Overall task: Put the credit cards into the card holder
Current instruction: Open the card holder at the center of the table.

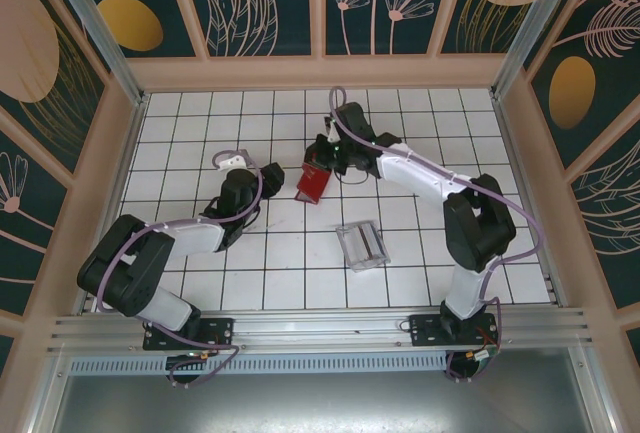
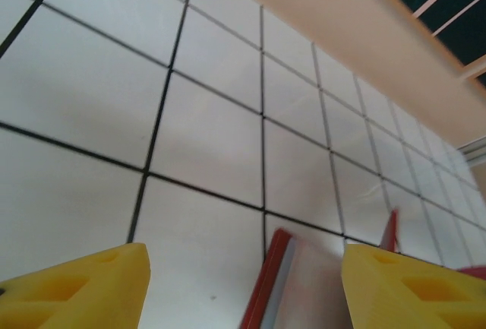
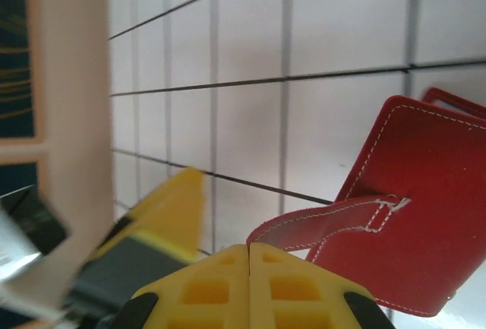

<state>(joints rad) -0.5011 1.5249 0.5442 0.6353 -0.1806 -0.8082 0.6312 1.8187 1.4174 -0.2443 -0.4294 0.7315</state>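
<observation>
The red card holder (image 1: 313, 185) stands tilted off the tiles at the table's middle. My right gripper (image 1: 323, 160) is above it, shut on its red clasp strap (image 3: 326, 219), which runs in at the closed fingertips (image 3: 228, 272). My left gripper (image 1: 271, 176) is just left of the holder and open, its yellow fingers (image 2: 76, 291) wide apart. Between them I see the holder's red edge (image 2: 266, 283) and, against its grey-blue inside, a pale flat face. Nothing touches the left fingers.
A clear acrylic slotted tray (image 1: 362, 245) lies on the white tiles to the right of and nearer than the holder. Wooden walls (image 1: 320, 71) close in the table on three sides. A blurred yellow finger of the left gripper (image 3: 167, 215) shows beside the right jaws.
</observation>
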